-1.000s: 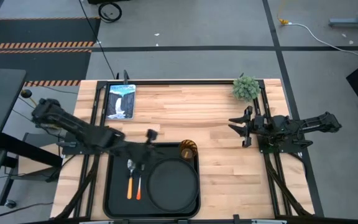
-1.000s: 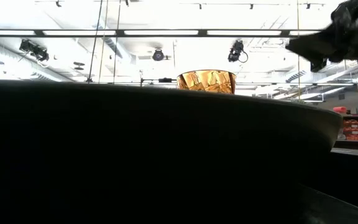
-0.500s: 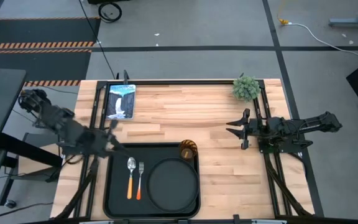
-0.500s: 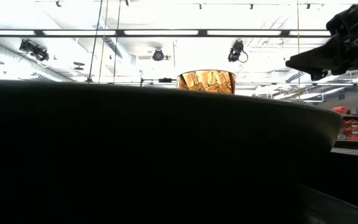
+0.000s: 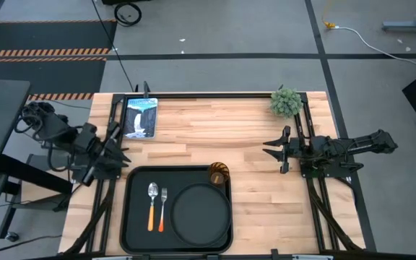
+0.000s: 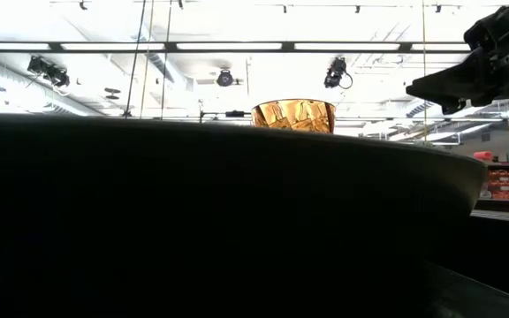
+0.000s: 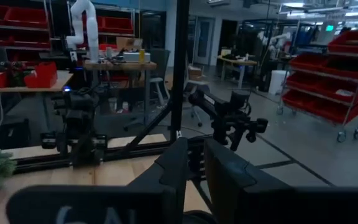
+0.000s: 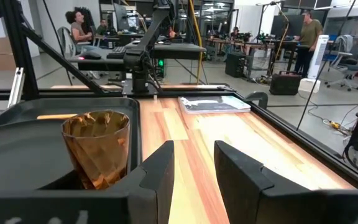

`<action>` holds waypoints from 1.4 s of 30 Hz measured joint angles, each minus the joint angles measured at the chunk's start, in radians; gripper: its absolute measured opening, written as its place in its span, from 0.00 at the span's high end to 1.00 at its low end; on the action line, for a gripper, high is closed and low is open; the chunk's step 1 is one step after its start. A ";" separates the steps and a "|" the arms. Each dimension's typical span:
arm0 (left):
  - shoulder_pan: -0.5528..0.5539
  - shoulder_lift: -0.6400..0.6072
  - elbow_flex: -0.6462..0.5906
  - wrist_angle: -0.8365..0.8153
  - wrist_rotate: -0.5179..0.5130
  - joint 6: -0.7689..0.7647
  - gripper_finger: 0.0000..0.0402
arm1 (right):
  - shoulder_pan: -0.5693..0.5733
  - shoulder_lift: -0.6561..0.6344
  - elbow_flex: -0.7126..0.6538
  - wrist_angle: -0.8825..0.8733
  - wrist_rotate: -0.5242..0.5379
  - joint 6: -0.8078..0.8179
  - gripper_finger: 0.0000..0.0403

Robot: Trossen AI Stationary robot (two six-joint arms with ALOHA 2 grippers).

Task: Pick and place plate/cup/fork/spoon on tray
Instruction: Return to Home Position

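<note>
The black tray (image 5: 132, 217) lies at the table's near edge. On it lie the round black plate (image 5: 201, 214), the amber cup (image 5: 219, 174) upright at its far right corner, the spoon (image 5: 152, 206) and the fork (image 5: 162, 211) side by side, handles toward the near edge. My left gripper (image 5: 121, 149) is at the table's left edge beside the tray, with a narrow gap between its fingers (image 7: 196, 152), and is empty. My right gripper (image 5: 273, 149) hovers open and empty right of the cup (image 8: 97, 146). In the low view the cup (image 6: 293, 115) shows above the plate's rim (image 6: 237, 221).
A green fuzzy plant (image 5: 286, 102) stands at the far right corner. A picture card (image 5: 140, 117) lies at the far left. Bare wood lies between the tray and the far edge. People sit and stand in the room beyond (image 8: 79, 28).
My left gripper has drawn back from above the fork and spoon on the tray toward the table's left edge. The fork and spoon stay lying on the tray.
</note>
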 joint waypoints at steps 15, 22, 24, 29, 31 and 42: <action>0.065 -0.065 -0.151 0.090 -0.022 -0.058 0.84 | 0.000 0.000 0.000 0.000 0.000 0.000 0.70; 0.183 -0.255 -0.489 0.298 0.088 -0.098 0.84 | 0.000 0.000 0.000 0.000 0.000 0.000 0.70; 0.229 -0.312 -0.567 0.326 0.165 -0.098 0.84 | 0.000 0.000 0.000 0.000 0.000 0.000 0.70; 0.333 -0.458 -0.729 0.359 0.231 -0.076 0.84 | 0.000 0.000 0.000 0.001 0.000 0.000 0.70; 0.370 -0.517 -0.785 0.358 0.232 -0.076 0.84 | 0.000 0.000 0.000 0.001 0.000 0.000 0.70; 0.470 -0.652 -1.037 0.461 0.257 -0.076 0.84 | 0.000 0.000 0.000 0.010 0.001 0.000 0.70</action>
